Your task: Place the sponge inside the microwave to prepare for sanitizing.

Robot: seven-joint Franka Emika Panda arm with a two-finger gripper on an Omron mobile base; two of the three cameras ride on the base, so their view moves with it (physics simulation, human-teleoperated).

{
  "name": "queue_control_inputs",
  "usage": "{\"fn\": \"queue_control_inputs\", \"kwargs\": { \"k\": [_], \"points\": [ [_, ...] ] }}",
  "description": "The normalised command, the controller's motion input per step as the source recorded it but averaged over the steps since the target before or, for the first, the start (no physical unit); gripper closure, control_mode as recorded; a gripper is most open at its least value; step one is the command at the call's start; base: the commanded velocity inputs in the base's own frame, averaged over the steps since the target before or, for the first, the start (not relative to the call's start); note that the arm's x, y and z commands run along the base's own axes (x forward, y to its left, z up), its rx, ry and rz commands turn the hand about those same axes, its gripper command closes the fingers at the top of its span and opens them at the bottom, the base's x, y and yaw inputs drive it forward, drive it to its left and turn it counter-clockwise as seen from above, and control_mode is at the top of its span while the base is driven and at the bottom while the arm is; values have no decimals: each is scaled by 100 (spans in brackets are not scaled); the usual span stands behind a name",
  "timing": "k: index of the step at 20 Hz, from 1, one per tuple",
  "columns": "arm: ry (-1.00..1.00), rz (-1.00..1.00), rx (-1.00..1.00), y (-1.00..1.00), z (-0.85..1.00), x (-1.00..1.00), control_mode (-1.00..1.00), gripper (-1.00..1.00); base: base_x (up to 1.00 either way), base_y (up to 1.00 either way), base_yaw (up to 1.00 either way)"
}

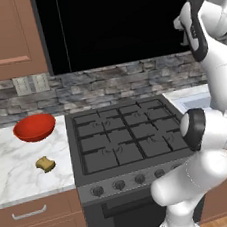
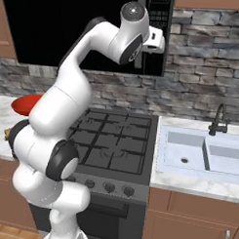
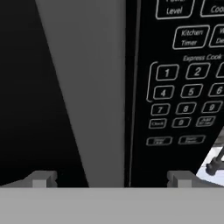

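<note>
Sponge: your small yellow-tan block with a darker side lies on the white marble worktop, near the red bowl.
Handling: probably light and squashy; pinch its long sides.
Pincer: spread wide, empty, up at the black microwave keypad.

The microwave keypad reads "Level", "Kitchen Timer", "Express Cook" and digits 1, 2, 4, 5, 6, 7, 8, 9, 0; lower buttons are too blurred.

- My sponge: small yellow-tan block, flat on marble, lower left of left base view.
- My microwave: big black box, top of frame, keypad strip at right.
</note>
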Motion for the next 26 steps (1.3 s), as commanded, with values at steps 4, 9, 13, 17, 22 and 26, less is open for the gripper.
{"fn": "queue_control_inputs", "kwargs": {
  "k": [4, 9, 13, 17, 22, 26],
  "points": [
    [0, 3, 0, -9, 0, 12, -100, -100, 0, 0, 0],
    [0, 0, 0, 0, 0, 5, -100, -100, 0, 0, 0],
    [0, 0, 0, 9, 0, 3, -100, -100, 0, 0, 0],
    [-1, 0, 0, 9, -4, 1, -100, -100, 0, 0, 0],
    [0, 0, 0, 3, -11, 6, -100, -100, 0, 0, 0],
    [-1, 0, 0, 0, -16, 21, -100, -100, 0, 0, 0]
  ]
}}
